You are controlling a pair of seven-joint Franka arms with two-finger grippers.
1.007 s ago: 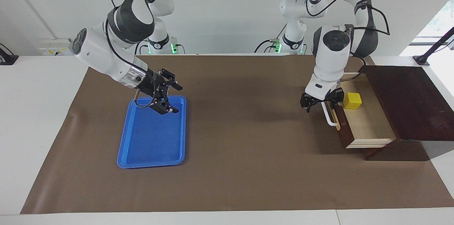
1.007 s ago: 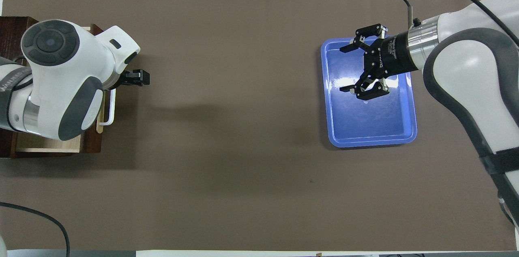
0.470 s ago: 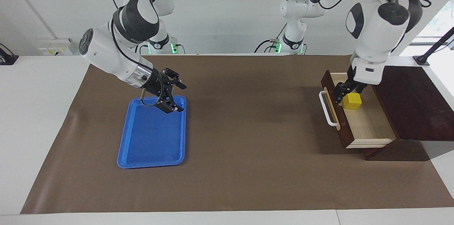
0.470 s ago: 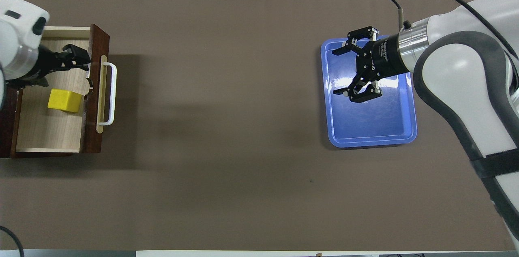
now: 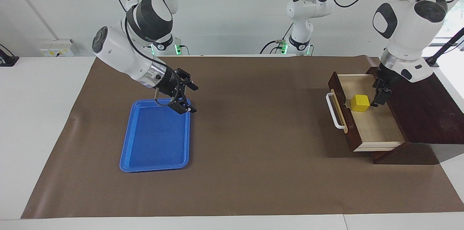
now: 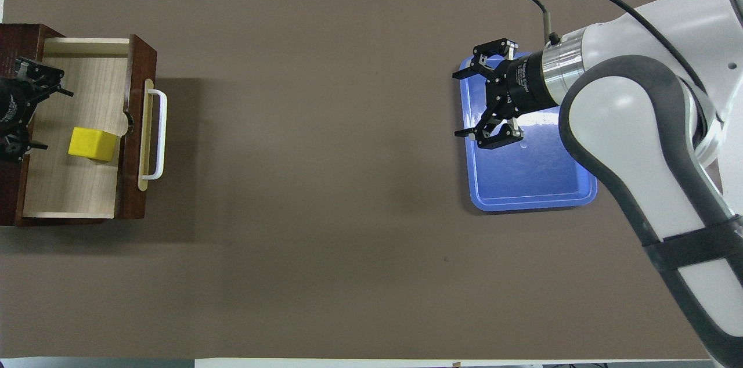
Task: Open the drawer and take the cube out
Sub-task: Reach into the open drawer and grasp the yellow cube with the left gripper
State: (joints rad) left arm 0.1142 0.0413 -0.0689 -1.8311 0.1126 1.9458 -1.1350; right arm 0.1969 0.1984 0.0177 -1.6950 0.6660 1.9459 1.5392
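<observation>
The drawer [image 5: 366,114] stands pulled out at the left arm's end of the table, and the yellow cube [image 5: 360,102] rests on its pale floor close to the handle side. The left gripper [image 5: 380,94] hangs over the drawer's inner end just beside the cube, fingers spread, not touching it. The right gripper [image 5: 185,97], also spread and empty, hovers over the blue tray [image 5: 156,143].

One drawer [image 5: 366,121] stands pulled out of one dark flat-topped box [image 5: 420,103], with one white bar handle [image 5: 334,111]. One yellow cube [image 5: 360,102] lies inside. One blue tray [image 5: 156,137] and one brown mat [image 5: 253,172] sit on the tabletop [image 5: 40,114]. Two arms each carry one tool: left tool [image 5: 380,94], right tool [image 5: 186,96].
</observation>
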